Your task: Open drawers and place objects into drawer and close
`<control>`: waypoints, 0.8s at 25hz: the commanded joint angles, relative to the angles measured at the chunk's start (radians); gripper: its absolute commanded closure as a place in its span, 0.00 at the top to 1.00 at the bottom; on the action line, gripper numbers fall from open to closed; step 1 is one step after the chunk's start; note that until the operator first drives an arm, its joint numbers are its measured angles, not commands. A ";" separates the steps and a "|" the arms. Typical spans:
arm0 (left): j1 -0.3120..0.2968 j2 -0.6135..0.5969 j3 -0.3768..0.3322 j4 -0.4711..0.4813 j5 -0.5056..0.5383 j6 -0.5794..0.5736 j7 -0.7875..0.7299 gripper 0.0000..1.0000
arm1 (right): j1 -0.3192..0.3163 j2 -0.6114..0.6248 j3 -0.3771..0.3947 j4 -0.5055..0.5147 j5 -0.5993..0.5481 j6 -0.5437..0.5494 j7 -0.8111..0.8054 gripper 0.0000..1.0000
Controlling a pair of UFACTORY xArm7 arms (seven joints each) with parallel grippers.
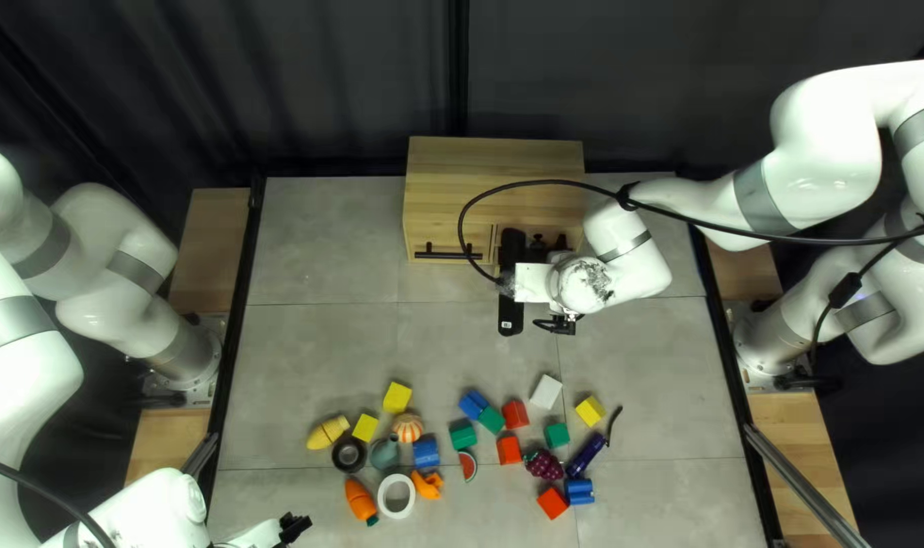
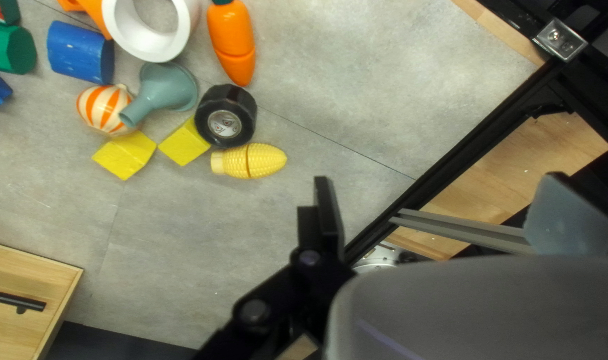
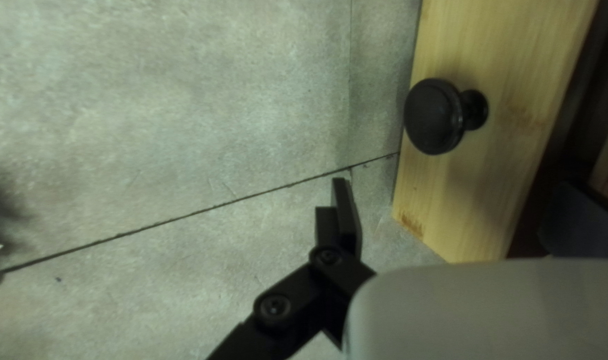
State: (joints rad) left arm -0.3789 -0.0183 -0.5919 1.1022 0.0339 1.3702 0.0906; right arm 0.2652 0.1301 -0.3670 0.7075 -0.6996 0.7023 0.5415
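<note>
Reaching for the drawer front [image 3: 481,147] of the wooden cabinet [image 1: 494,167], apparently standing ajar at the tabletop's [image 1: 320,355] far side. Holding the right end effector [image 3: 456,190] open, seemingly straddling the panel beside the round black knob [image 3: 434,117]; probably needing a slow, straight pull, square to the cabinet, to avoid jamming or slipping. Hovering with the left end effector [image 2: 441,183] open near the toy corn [image 2: 250,161], ideally waiting for a wide enough opening before loading.

the high view slants down, sharing the cabinet [image 1: 494,167] with both closer wrist views.
</note>
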 commanded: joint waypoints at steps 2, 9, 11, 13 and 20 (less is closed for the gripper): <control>0.000 0.000 0.000 0.000 0.000 0.000 0.000 1.00 | 0.001 -0.008 0.001 -0.003 -0.002 0.002 0.001 1.00; 0.000 0.000 0.000 0.000 0.000 0.000 0.000 1.00 | 0.001 -0.008 0.006 -0.001 0.021 0.001 -0.012 1.00; 0.000 0.000 0.000 0.000 0.000 0.000 0.000 1.00 | 0.001 -0.010 0.006 -0.002 0.026 0.001 -0.017 1.00; 0.000 0.000 0.000 0.000 0.000 0.000 0.000 1.00 | 0.001 -0.011 0.006 -0.003 0.026 0.002 -0.019 1.00; 0.000 0.000 0.000 0.000 0.000 0.000 0.000 1.00 | 0.004 -0.014 0.010 -0.006 0.031 0.001 -0.023 1.00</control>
State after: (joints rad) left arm -0.3789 -0.0183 -0.5919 1.1022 0.0339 1.3702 0.0906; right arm 0.2680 0.1192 -0.3579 0.7045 -0.6702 0.7045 0.5199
